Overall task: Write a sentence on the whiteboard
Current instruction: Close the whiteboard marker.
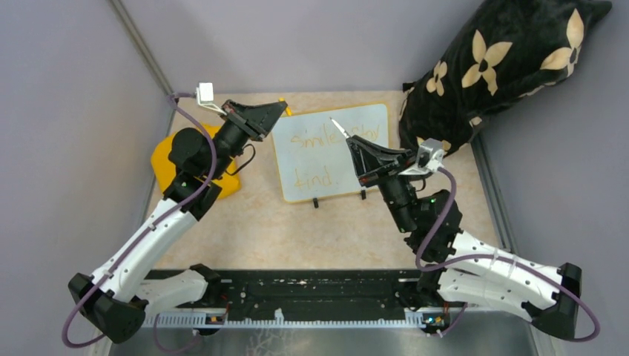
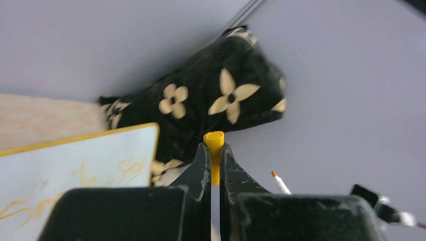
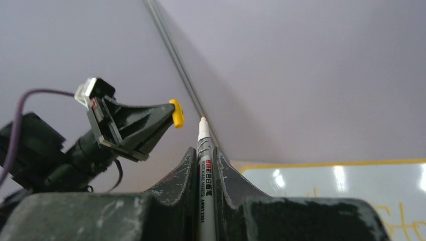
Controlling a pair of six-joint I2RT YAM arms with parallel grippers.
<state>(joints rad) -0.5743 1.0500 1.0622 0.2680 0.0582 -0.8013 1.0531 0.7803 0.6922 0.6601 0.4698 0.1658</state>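
Right gripper [image 1: 356, 146] is clamped on a slim white marker [image 1: 340, 129], its matte black, scuffed wedge fingers pinching the barrel low so most of the round, print-covered shaft stands clear. In the top view the marker's long axis runs diagonally from the fingers toward the upper left, and its small orange tip hangs over the upper middle of the whiteboard [image 1: 330, 159]. In the right wrist view the marker [image 3: 205, 150] stands nearly upright at frame centre.

Left gripper [image 1: 280, 109] is pressed shut on a short yellow marker cap [image 2: 214, 144], a smooth plastic cylinder poking out between the finger ends, just off the board's upper left corner.

The whiteboard sits at the centre of the top view on a beige, mottled tabletop [image 1: 297, 222]. It is a glossy white rectangle with rounded corners and a thin orange-yellow frame, its long side running left to right, with two small black feet at its lower edge. The sentence [image 1: 311, 141] is thin orange handwriting in two lines, partly hidden by the right arm.

A black plush cushion [image 1: 504, 59] with cream flower shapes fills the upper right, and a yellow cloth [image 1: 165, 159] lies at left.
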